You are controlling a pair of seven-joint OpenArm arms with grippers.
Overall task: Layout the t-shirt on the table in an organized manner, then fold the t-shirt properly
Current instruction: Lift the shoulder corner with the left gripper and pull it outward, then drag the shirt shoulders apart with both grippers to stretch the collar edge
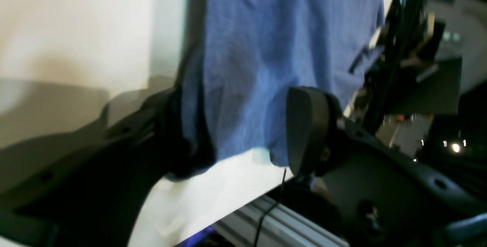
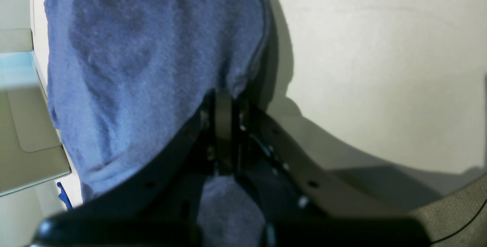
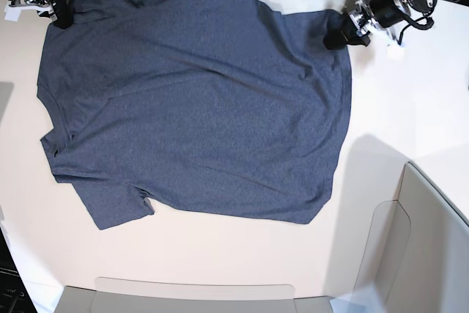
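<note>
One corner let go, one corner held

The t-shirt [image 3: 198, 100] lies spread flat on the table [image 3: 410, 108]. My left gripper [image 1: 243, 125] has its jaws partly open around the cloth. My right gripper [image 2: 224, 125] pinches a corner tight. If I pull with just that one, I think the shirt could bunch up.

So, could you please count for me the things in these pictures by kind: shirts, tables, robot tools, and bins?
T-shirt: 1
Table: 1
Tools: 2, the left tool and the right tool
Grey-beige bin walls: 2, one at the near edge and one at the side
Total: 6
</note>
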